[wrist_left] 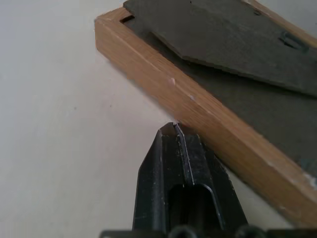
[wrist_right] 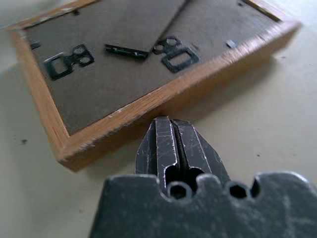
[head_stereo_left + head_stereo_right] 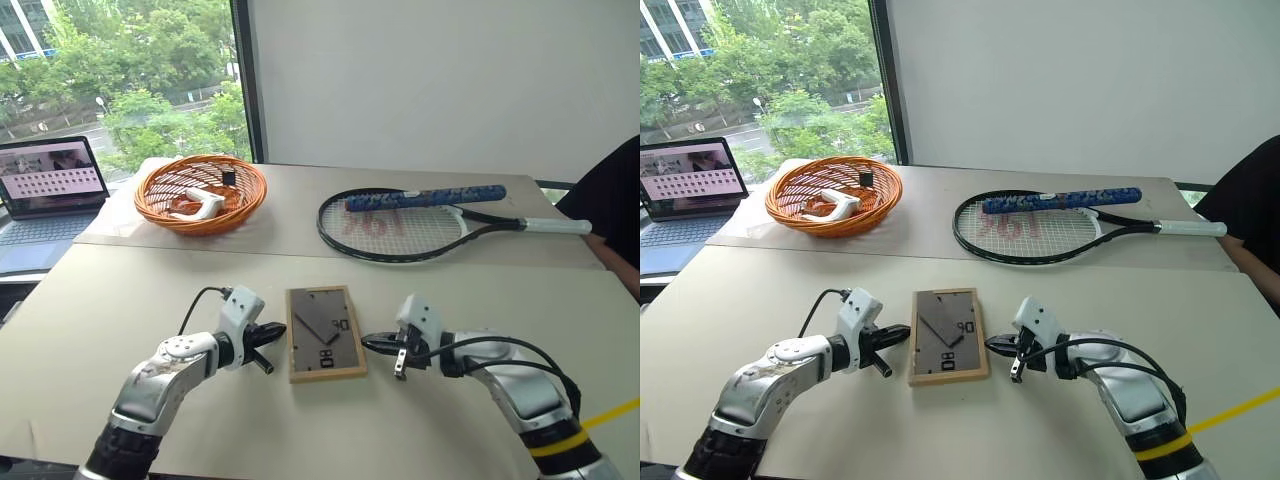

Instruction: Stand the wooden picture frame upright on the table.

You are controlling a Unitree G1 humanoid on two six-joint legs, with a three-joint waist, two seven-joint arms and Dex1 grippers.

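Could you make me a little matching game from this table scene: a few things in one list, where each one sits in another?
Things:
1. wooden picture frame
2. tennis racket
3. orange basket
4. laptop

Places:
A. far left, by the window
B. lying face down between the two shut grippers
C. far side, right of the basket
D. far side, holding small white items

Pairs: 1-B, 2-C, 3-D, 4-A

We see the wooden picture frame (image 3: 325, 334) in light smooth wood with a matt grey board back, on the matt beige table (image 3: 120, 300).
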